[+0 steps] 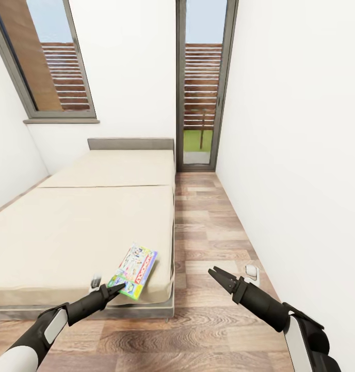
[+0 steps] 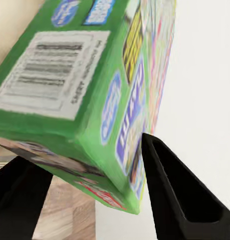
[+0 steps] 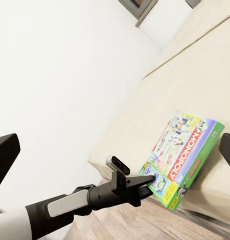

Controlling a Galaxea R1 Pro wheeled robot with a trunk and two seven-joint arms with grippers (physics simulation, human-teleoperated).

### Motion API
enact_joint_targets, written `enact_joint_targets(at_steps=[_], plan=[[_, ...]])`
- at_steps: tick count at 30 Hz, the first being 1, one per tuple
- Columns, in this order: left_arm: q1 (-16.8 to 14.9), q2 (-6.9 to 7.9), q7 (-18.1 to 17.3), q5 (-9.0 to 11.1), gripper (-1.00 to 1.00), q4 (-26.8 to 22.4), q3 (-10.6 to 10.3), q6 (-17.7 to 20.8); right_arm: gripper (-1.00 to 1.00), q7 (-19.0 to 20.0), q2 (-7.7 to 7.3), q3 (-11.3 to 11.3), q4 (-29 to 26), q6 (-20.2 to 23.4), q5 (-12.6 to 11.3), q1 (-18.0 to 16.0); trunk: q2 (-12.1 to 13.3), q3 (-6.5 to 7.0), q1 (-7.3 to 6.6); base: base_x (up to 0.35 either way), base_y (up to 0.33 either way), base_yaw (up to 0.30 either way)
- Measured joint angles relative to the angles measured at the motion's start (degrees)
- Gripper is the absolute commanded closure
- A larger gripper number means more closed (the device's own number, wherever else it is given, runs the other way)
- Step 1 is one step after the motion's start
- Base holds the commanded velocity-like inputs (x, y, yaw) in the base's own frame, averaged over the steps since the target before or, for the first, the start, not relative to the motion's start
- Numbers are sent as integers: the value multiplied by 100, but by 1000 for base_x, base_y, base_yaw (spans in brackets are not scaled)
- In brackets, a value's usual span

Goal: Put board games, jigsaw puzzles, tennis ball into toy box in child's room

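Here our head view takes in the whole room: the bed (image 1: 84,227) with its plain cream two-part mattress and low grey headboard (image 1: 130,143), white walls, a wood-plank floor (image 1: 213,243) and tall grey-framed windows (image 1: 200,82) with brown slats outside. A board game (image 1: 133,271), a flat printed box with a green edge, is tilted above the near corner of the mattress by the bed's floor-side edge, and our left claw (image 1: 117,289) holds its near end. Our left wrist view gives what the head view cannot: up close, the box's green side carries a white barcode label, blue ovals and a yellow strip, and the two black, wedge-shaped fingers (image 2: 175,195) stand one on each side of the box's lower corner, one touching its printed face. Our right wrist view alone lets us read the red Monopoly banner on the lid (image 3: 187,155), with cartoon art around it, and shows the left arm (image 3: 69,205), black with a white shell, reaching the box from the floor side. Our right claw (image 1: 219,276) hangs over the floor planks beside the bed, well apart from the box, its slim black fingers spread and holding nothing.
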Motion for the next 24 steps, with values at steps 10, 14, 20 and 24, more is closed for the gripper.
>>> enact_joint_targets(at_steps=[10,14,20,24], plan=[[1,8,4,-46,100,6,-12,-32,-100,0,8,0,0,-2,0,0,401,179,-219,0,0,0],[2,8,4,-57,100,6,-14,-36,-100,0,5,0,0,0,0,0,562,251,-307,0,0,0],[2,25,4,-58,100,4,-14,-30,-100,0,22,0,0,-5,0,0,802,359,-439,0,0,0],[2,52,4,-59,100,4,-13,-28,-100,0,25,1,0,-4,0,0,963,430,-527,0,0,0]])
